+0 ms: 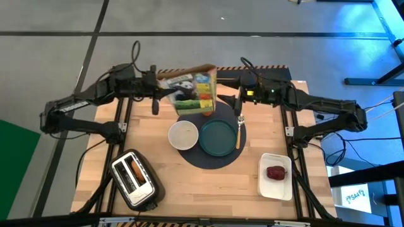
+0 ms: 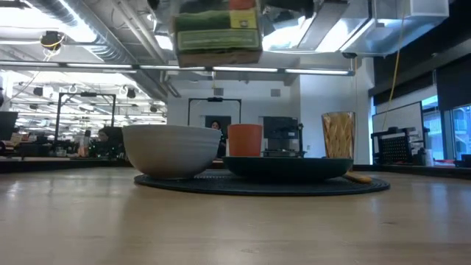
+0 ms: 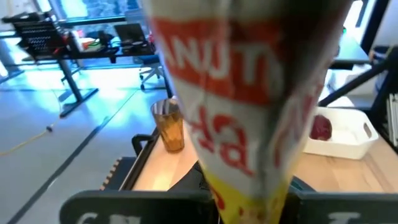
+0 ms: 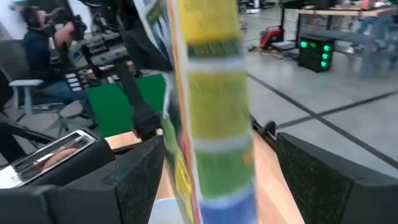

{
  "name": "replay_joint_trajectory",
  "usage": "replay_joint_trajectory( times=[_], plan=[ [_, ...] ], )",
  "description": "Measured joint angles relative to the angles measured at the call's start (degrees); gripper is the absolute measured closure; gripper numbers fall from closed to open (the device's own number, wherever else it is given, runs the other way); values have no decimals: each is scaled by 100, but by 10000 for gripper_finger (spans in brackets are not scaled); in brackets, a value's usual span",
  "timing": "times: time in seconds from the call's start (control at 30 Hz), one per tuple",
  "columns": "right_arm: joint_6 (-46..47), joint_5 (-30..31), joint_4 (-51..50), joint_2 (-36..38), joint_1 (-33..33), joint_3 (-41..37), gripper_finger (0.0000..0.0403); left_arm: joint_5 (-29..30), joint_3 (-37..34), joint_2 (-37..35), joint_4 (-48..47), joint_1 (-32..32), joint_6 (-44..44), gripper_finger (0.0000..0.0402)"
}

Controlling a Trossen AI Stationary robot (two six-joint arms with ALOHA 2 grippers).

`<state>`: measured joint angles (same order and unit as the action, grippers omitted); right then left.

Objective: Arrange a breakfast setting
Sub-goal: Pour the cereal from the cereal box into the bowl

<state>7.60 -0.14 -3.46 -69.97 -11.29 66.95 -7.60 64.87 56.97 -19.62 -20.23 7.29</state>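
A colourful cereal box (image 1: pixel 189 88) hangs in the air above the far part of the round dark-grey mat (image 1: pixel 211 159). My left gripper (image 1: pixel 163 94) is shut on its left end. My right gripper (image 1: pixel 235 98) is open at its right end, one finger on each side of the box's narrow edge (image 4: pixel 211 124). On the mat stand the white bowl (image 1: pixel 184 134), the teal plate (image 1: pixel 218 136) and the orange cup (image 2: pixel 245 140), and the spoon (image 1: pixel 239 132) lies there too. The cup is mostly hidden under the box in the high view. My left gripper pinches the cereal box's left end (image 3: pixel 249 186) between its two fingers, coming level from the table's left. The box is lifted clear of the table, tilted with its printed face up, above the bowl and cup. My right gripper: I cannot tell whether its open fingers (image 4: pixel 134 180) touch the box.
A silver toaster (image 1: pixel 134 178) with a toasted ring in a slot stands at the near left. A white tray (image 1: pixel 276 183) with a dark-red fruit (image 1: pixel 276 172) is at the near right. A glass of golden stuff (image 2: pixel 338 135) stands at the far side.
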Motion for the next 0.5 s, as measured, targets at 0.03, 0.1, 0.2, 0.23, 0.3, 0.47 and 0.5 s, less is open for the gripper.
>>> replay_joint_trajectory(
  times=[0.03, 0.1, 0.2, 0.23, 0.3, 0.47, 0.5],
  plan=[
    [-44, -57, -13, -59, 0, 86, 104, -2, 66, 89, -8, 35, 67, 401],
    [-69, -100, -7, -166, 2, 205, 104, -20, 191, 246, 3, 96, 173, 401],
    [-59, -108, -15, -280, 2, 244, 104, -282, 308, 439, 130, 158, 329, 401],
    [-55, -187, -19, -311, 2, 244, 104, -382, 336, 491, 218, 171, 376, 401],
    [-44, -480, -12, -348, 2, 244, 104, -522, 365, 576, 408, 195, 447, 401],
    [249, -589, -21, -378, 5, 244, 155, -557, 383, 654, 600, 196, 358, 401],
    [248, -612, -13, -378, 1, 244, 185, -538, 383, 654, 616, 194, 337, 401]
  ],
)
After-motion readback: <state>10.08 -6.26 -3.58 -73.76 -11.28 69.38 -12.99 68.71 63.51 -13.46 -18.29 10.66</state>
